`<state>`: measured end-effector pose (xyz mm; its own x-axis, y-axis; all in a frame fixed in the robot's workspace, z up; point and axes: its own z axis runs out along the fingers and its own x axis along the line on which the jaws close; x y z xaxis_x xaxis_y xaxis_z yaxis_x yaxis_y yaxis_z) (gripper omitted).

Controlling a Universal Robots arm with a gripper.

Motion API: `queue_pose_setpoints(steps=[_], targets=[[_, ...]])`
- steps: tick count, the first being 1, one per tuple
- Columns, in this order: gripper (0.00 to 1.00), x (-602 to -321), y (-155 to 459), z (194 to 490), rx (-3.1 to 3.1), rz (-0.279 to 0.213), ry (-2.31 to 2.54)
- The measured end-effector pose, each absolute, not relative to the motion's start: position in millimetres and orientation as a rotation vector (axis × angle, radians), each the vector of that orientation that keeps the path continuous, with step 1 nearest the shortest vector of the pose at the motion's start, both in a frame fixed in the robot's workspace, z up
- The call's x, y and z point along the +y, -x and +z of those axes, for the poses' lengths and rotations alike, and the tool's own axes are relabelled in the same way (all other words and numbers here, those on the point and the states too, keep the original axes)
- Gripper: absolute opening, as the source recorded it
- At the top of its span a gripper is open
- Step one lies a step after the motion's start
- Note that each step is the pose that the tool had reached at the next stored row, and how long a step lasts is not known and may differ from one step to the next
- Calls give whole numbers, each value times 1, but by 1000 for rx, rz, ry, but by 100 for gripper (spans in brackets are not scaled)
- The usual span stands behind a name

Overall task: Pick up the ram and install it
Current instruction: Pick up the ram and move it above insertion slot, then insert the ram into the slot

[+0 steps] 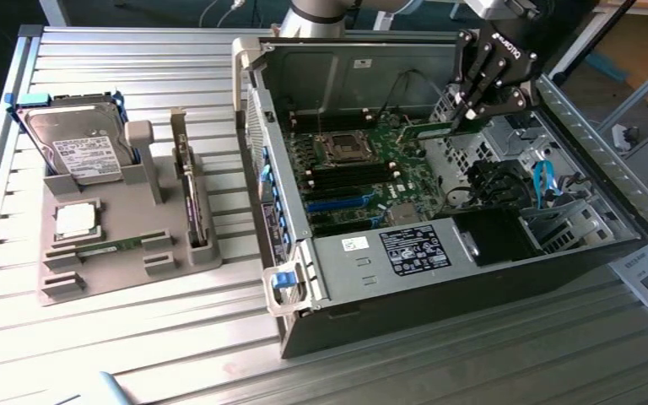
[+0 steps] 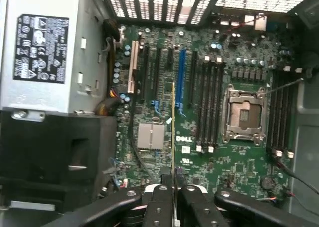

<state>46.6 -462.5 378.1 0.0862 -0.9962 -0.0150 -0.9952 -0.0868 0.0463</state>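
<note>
The end effector point(image 2: 174, 181) is pinched almost fully shut on the ram point(image 2: 173, 127). Its two fingers clamp one end of the thin green stick, so from the wrist view the board shows edge-on as a narrow line running away from the grip. Held by its end and on edge like this, the ram likely has its contact edge free and facing the board below. Past the stick lies the motherboard point(image 2: 234, 172), which the ram does not appear to touch. It runs parallel to the black memory slots point(image 2: 209, 107) beside the empty processor socket point(image 2: 244, 115), but seems offset from them, nearer the blue slot point(image 2: 180, 77). In the exterior view the end effector point(image 1: 467, 114) reaches down into the open computer case point(image 1: 336, 253), with the ram point(image 1: 423, 129) held above the board. Farther off, on the slatted surface point(image 1: 414, 371) to the exterior view's left of the case, a grey holder point(image 1: 110, 278) keeps a hard drive point(image 1: 77, 148), a silver processor point(image 1: 77, 219) and another green stick point(image 1: 110, 247) in separate recesses, probably for easy gripping.
</note>
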Motion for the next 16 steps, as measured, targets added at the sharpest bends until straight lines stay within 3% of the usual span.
queue_pose_setpoints(steps=[4,16], targets=[[13,-448,-50,378,-2106,-66,-2297],[13,-448,-49,378,-2106,-66,-2297]])
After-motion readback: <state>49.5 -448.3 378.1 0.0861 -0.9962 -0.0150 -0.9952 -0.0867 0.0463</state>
